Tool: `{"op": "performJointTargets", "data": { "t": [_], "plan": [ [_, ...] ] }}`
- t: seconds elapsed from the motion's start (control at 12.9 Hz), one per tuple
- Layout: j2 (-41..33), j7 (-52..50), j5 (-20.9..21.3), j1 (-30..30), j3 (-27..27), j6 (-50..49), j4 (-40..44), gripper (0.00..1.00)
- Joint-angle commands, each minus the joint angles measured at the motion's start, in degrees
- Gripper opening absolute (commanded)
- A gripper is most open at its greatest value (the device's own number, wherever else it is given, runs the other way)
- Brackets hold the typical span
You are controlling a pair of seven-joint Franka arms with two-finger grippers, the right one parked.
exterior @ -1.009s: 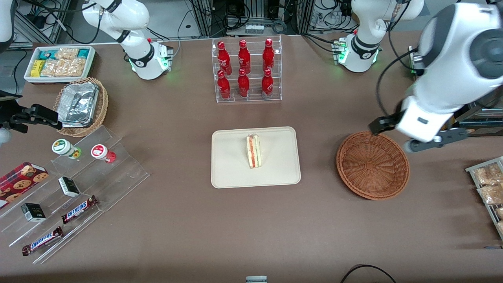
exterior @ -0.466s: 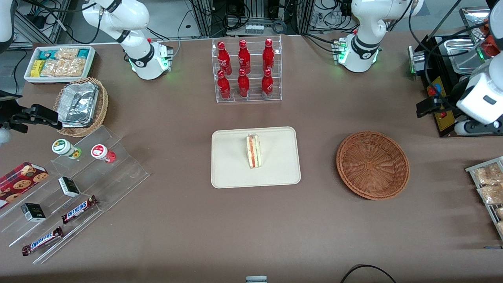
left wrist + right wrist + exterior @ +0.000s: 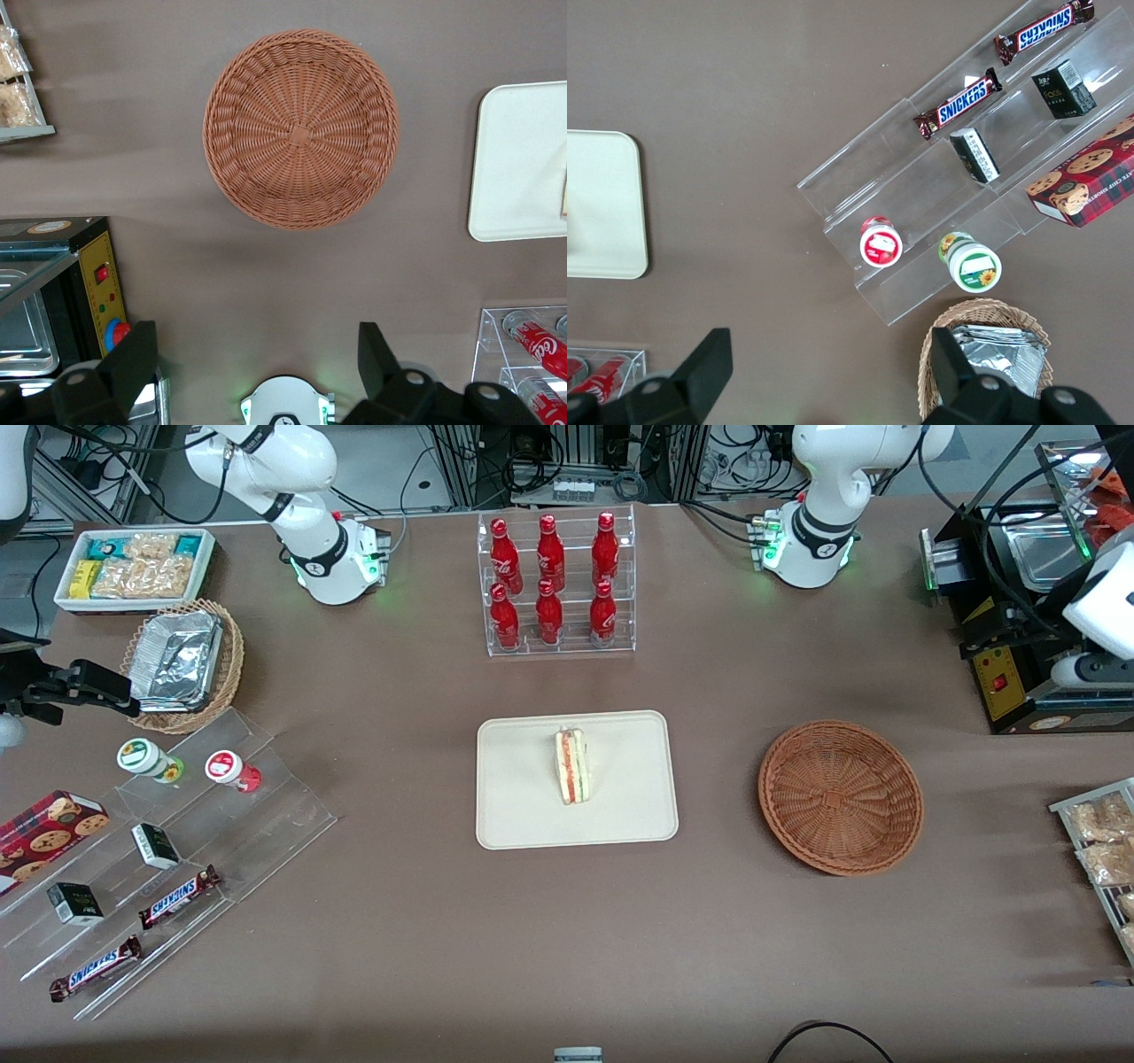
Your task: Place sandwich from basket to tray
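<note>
The sandwich [image 3: 571, 766] lies on its side in the middle of the cream tray [image 3: 514, 815], filling edge up. The reddish-brown basket [image 3: 840, 797] holds nothing and stands beside the tray, toward the working arm's end of the table. It also shows in the left wrist view [image 3: 299, 128], with an end of the tray [image 3: 518, 168]. My left gripper [image 3: 257, 372] is open and empty, held high above the table between the basket and the arm's base. Its wrist [image 3: 1099, 602] shows at the edge of the front view, over a black appliance.
A clear rack of red bottles [image 3: 556, 584] stands farther from the front camera than the tray. A black appliance with a yellow panel [image 3: 1010, 664] and a wire rack of snack bags [image 3: 1103, 850] sit at the working arm's end. Tiered clear shelves [image 3: 177, 850], a foil-filled basket [image 3: 182, 664] and a white bin [image 3: 133, 567] sit at the parked arm's end.
My left arm has pulled away from above the basket's rim toward its own end of the table, almost out of the front view. The sandwich, tray and basket have not moved.
</note>
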Motion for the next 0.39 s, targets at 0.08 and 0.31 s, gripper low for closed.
{"op": "performJointTargets", "data": {
  "t": [0.08, 0.31],
  "plan": [
    [-1.0, 0.8, -0.4, -1.1, 0.0, 1.9, -1.1, 1.0],
    [1.3, 0.8, -0.7, -0.8, -0.4, 1.9, 1.4, 1.0]
  ]
}}
